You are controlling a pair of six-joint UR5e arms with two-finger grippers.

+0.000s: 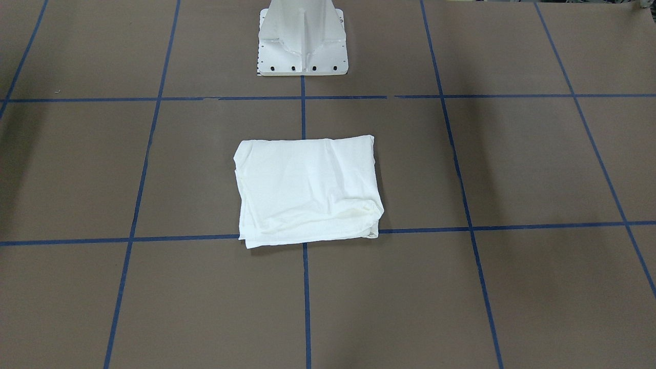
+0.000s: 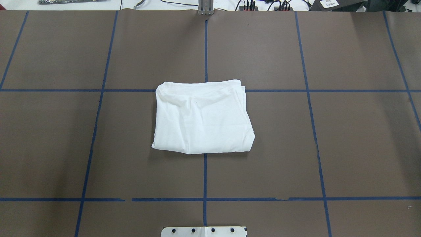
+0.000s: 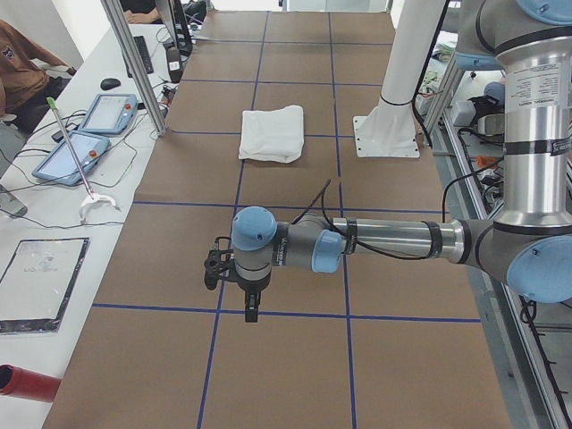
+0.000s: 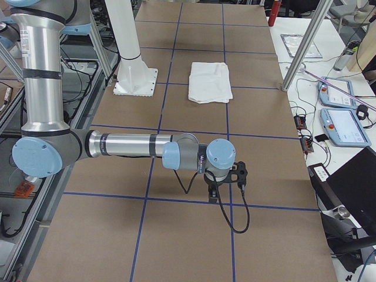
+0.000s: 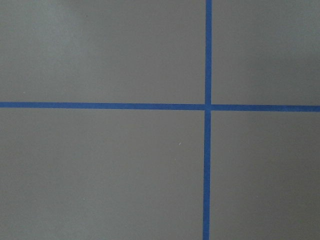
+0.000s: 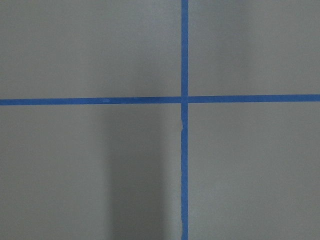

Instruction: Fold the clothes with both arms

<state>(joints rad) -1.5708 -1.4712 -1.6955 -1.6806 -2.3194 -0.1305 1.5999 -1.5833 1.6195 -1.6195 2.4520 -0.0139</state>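
The clothes (image 1: pixel 307 189) lie as one white folded rectangle at the middle of the brown table, also in the overhead view (image 2: pixel 202 118) and, small, in both side views (image 3: pixel 273 134) (image 4: pixel 210 81). No print, collar or label shows. Neither arm is near it. My left arm (image 3: pixel 384 239) stretches low over the table's left end, its gripper (image 3: pixel 253 307) pointing down over a blue tape line. My right arm (image 4: pixel 129 144) does the same at the right end, gripper (image 4: pixel 212 192) pointing down. I cannot tell whether either gripper is open or shut. Both wrist views show only bare table and tape crossings.
The white pedestal base (image 1: pixel 302 48) stands behind the shirt. Blue tape lines (image 2: pixel 205 49) grid the brown table. A side bench holds tablets (image 3: pixel 89 134), a red cylinder (image 3: pixel 27 382) and cables. A seated person (image 3: pixel 22 71) is at its far end. Frame posts (image 4: pixel 305 44) stand along the table's edge.
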